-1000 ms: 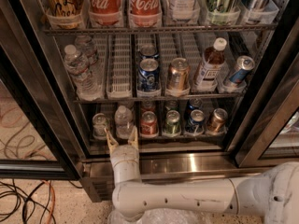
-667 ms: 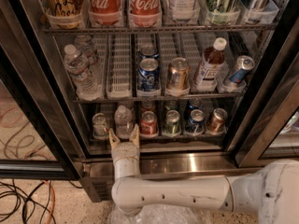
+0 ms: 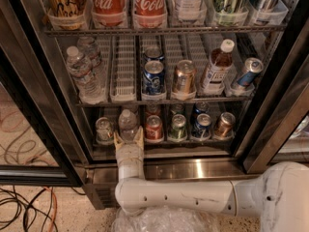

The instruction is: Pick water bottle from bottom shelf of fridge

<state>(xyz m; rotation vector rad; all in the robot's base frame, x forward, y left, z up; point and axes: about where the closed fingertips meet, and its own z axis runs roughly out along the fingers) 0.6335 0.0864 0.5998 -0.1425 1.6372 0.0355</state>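
The fridge (image 3: 193, 168) stands open with wire racks full of drinks. On the bottom shelf (image 3: 164, 140) a small clear water bottle (image 3: 127, 124) with a white cap stands second from the left. My gripper (image 3: 128, 138) reaches forward from the white arm (image 3: 193, 197) at the shelf's front edge. Its two fingers are open, one on each side of the bottle's lower part. I cannot tell if they touch it.
A can (image 3: 104, 128) stands left of the bottle and a red can (image 3: 154, 127) right of it, with several more cans along the shelf. The middle rack holds two more water bottles (image 3: 83, 72), cans and a brown-liquid bottle (image 3: 217, 67). Cables (image 3: 24, 207) lie on the floor at left.
My gripper has moved forward a little, from the shelf's front edge to either side of the water bottle's base.
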